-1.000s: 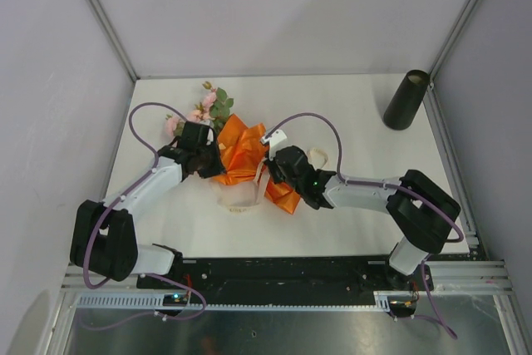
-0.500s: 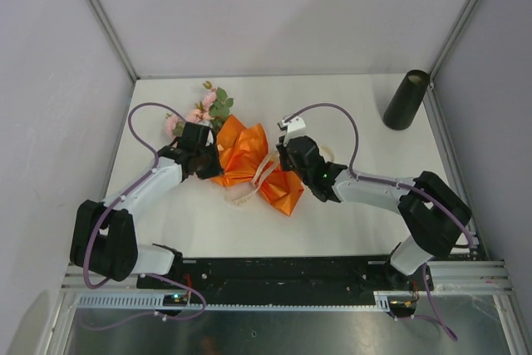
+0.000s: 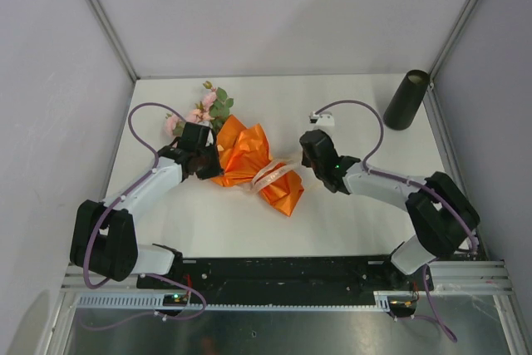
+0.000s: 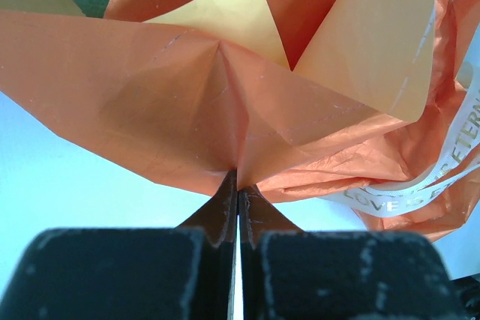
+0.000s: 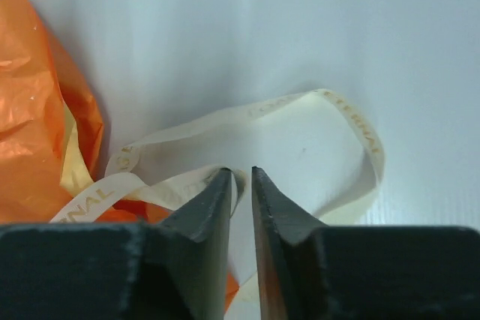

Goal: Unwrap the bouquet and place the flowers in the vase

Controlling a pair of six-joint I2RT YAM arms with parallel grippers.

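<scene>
One bouquet [image 3: 247, 160] lies left of centre on the table [image 3: 349, 101], with a gripper at each side of it.

Its flowers [image 3: 208, 106] point to the far left corner, and the orange paper [image 4: 225, 103] is fanned open beneath them. The cream ribbon [image 4: 420, 189], looped loosely over the paper, reads "LOVE IS ETERN…" in pale gold; the right wrist view shows "…ERNAL". The left gripper [image 4: 238, 189] has its jaws pressed together on a fold at the paper's edge. The right gripper [image 5: 241, 177] is at the bouquet's right side, jaws a narrow slit apart, with a ribbon loop [image 5: 300, 121] touching their tips. The black vase [image 3: 406, 99] stands upright in the far right corner, well apart from the bouquet. The table is white, enclosed by grey walls [image 3: 274, 14].
</scene>
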